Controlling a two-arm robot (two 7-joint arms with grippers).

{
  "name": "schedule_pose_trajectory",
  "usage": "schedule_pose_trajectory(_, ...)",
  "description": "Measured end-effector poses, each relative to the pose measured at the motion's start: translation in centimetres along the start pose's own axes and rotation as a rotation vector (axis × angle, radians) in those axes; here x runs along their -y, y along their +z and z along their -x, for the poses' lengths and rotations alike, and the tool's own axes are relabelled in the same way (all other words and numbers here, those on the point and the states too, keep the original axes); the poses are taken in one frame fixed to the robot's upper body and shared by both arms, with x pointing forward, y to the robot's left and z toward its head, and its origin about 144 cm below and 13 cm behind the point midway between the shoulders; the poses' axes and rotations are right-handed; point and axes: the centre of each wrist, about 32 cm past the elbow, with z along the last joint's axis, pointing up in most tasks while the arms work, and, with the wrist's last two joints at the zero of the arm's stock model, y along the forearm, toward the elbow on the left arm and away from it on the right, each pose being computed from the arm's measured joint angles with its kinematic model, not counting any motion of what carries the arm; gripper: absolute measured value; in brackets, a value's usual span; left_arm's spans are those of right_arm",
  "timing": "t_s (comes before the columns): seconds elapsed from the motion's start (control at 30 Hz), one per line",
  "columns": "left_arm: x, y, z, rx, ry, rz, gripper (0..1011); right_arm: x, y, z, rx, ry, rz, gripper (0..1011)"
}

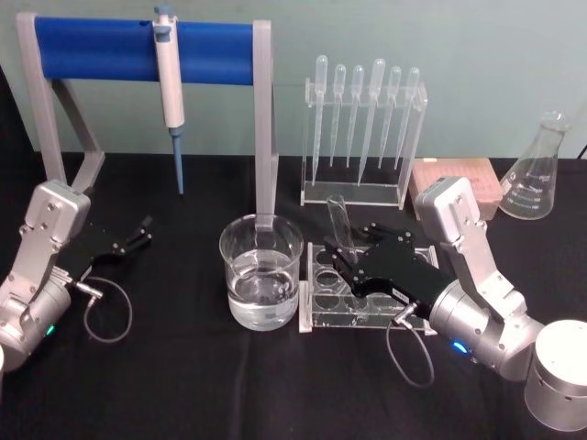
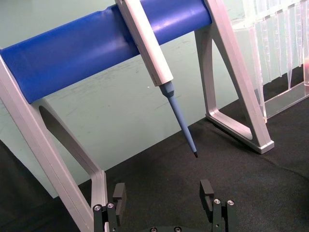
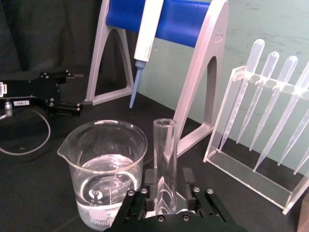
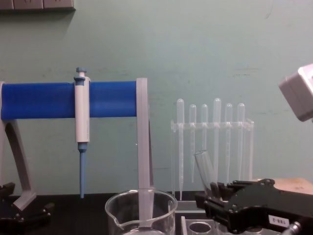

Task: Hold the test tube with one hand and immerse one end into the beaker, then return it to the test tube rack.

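Glass tube let go between the right gripper's fingers, beside the beaker.

Right gripper (image 3: 166, 193) has its fingers opening around the test tube (image 3: 165, 159), which leans over the clear rack (image 1: 367, 307) just right of the beaker (image 1: 261, 270). That tilt could knock the rim. Left gripper (image 2: 165, 195) rests apart, spread.
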Motion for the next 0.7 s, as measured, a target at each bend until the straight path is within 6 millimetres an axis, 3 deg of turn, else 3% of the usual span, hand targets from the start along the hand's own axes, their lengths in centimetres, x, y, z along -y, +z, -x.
schedule_pose_trajectory(0.17,0.0,0.0,0.0,0.000,0.000,0.000,1000,1.1,-0.2,0.2,-0.010,-0.005,0.021,469)
schedule_pose_trajectory(0.3,0.0,0.0,0.0,0.000,0.000,0.000,1000,3.2,-0.7,0.6,-0.031,-0.024,0.049,629)
schedule_pose_trajectory(0.4,0.0,0.0,0.0,0.000,0.000,0.000,1000,4.4,-0.8,0.7,-0.037,-0.040,0.058,687)
schedule_pose_trajectory(0.5,0.0,0.0,0.0,0.000,0.000,0.000,1000,6.1,-1.0,0.3,-0.050,-0.094,0.053,796)
schedule_pose_trajectory(0.7,0.0,0.0,0.0,0.000,0.000,0.000,1000,7.1,-1.8,-0.9,-0.065,-0.222,0.018,956)
